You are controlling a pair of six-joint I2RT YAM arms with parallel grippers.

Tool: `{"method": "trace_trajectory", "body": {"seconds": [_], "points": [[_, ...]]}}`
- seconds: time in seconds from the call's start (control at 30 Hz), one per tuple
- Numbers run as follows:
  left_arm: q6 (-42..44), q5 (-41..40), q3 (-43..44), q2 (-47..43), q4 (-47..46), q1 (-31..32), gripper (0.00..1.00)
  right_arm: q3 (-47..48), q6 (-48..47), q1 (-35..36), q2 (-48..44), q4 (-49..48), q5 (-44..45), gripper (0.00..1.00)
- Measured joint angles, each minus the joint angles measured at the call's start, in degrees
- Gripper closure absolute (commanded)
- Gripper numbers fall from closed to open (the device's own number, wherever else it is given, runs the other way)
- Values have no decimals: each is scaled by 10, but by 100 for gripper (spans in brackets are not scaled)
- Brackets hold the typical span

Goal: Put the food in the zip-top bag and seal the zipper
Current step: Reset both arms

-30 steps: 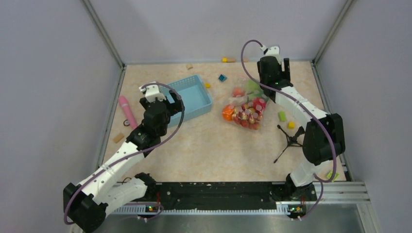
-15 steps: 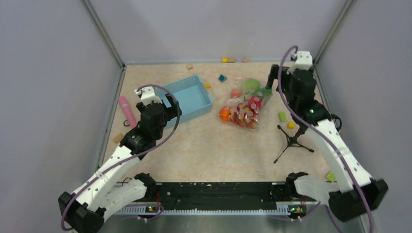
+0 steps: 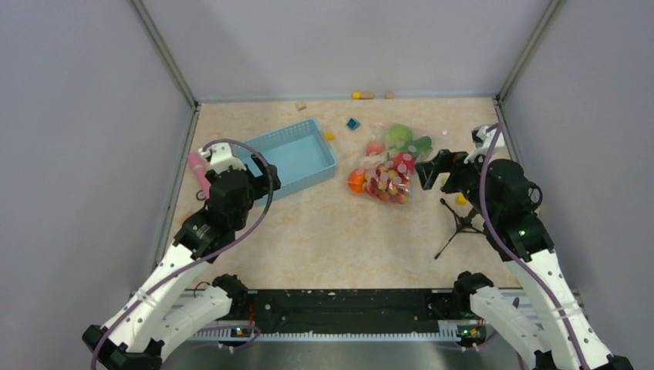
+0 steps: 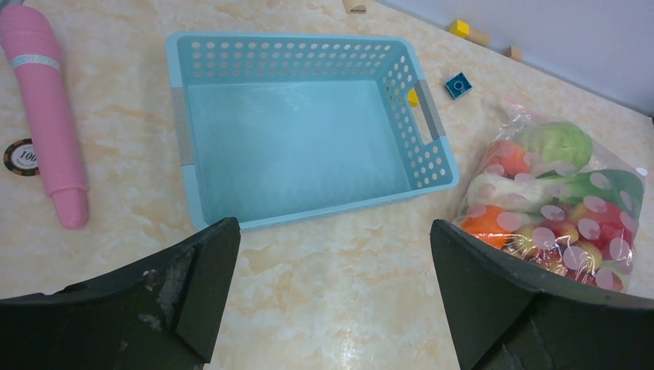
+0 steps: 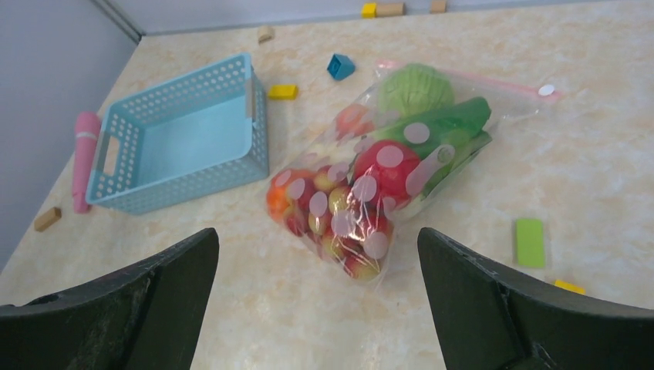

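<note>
Clear bag (image 5: 401, 154) lies on the tabletop (image 5: 463, 293) beside the basket (image 5: 185, 185), food (image 5: 362, 189) inside. I read the left tool (image 4: 332, 227) and right tool (image 5: 316, 235) as jaws apart, holding nothing. Loading looks complete; I cannot confirm the pink zipper (image 5: 493, 82) is sealed.

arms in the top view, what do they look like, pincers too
The left arm and right arm have white link shells, black joint housings and a thin purple cable looping alongside. The left pincer and right pincer each have two broad matte black fingers.
</note>
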State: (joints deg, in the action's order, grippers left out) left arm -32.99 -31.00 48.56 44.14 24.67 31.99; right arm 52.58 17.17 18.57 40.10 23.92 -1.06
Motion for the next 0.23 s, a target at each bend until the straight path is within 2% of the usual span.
{"method": "trace_trajectory", "body": {"seconds": [0.23], "points": [[-1,-10,16,-9,28,0,2,-16,1,0,-8,17,-17,1]]}}
